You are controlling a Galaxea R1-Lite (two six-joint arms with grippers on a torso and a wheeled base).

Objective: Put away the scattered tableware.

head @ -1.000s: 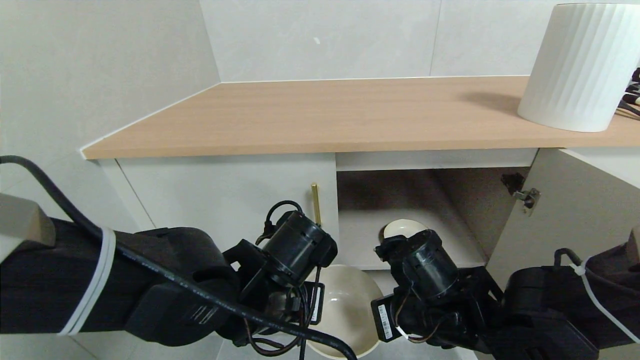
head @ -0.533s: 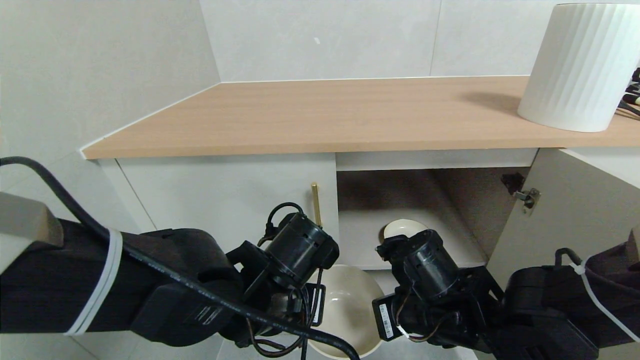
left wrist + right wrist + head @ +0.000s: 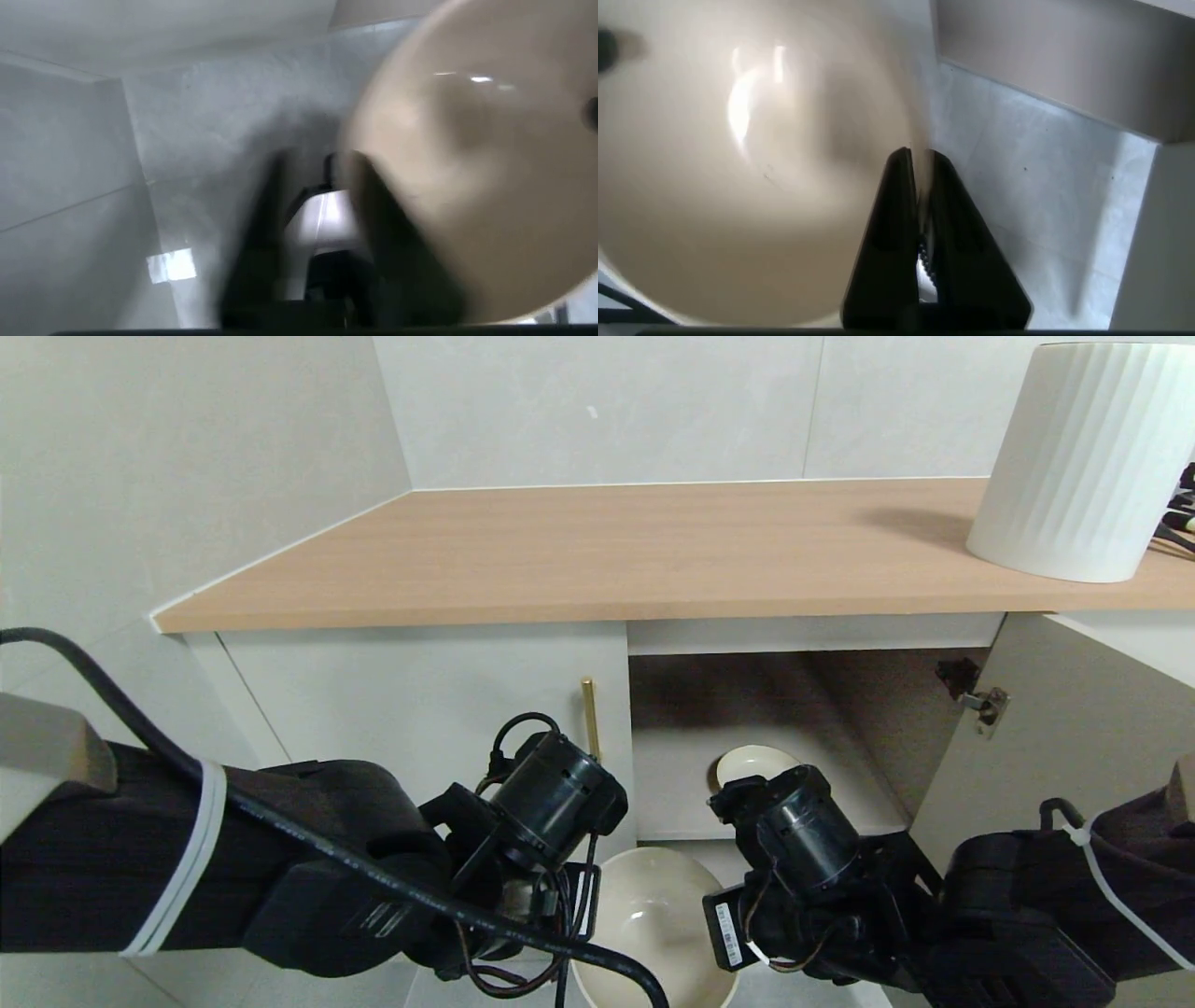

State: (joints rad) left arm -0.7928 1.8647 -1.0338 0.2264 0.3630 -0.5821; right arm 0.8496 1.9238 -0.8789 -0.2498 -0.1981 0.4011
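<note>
A large cream bowl [image 3: 653,933] hangs low in front of the open cabinet, held between my two arms. In the left wrist view, my left gripper [image 3: 322,233] straddles the bowl's [image 3: 467,177] rim, one finger inside and one outside. My right gripper [image 3: 920,187] is pinched shut on the opposite rim of the bowl [image 3: 738,177]. A smaller cream dish [image 3: 754,763] lies on the cabinet floor, behind my right wrist.
The right cabinet door [image 3: 1055,756] stands swung open, with its hinge showing. The left door [image 3: 420,709] is closed, with a brass handle [image 3: 588,719] on it. A wooden countertop [image 3: 607,551] runs above, carrying a white ribbed container [image 3: 1088,457] at the far right.
The bowl has dropped lower and come nearer me, but neither wrist has sunk with it. The dish in the cabinet has not moved.
</note>
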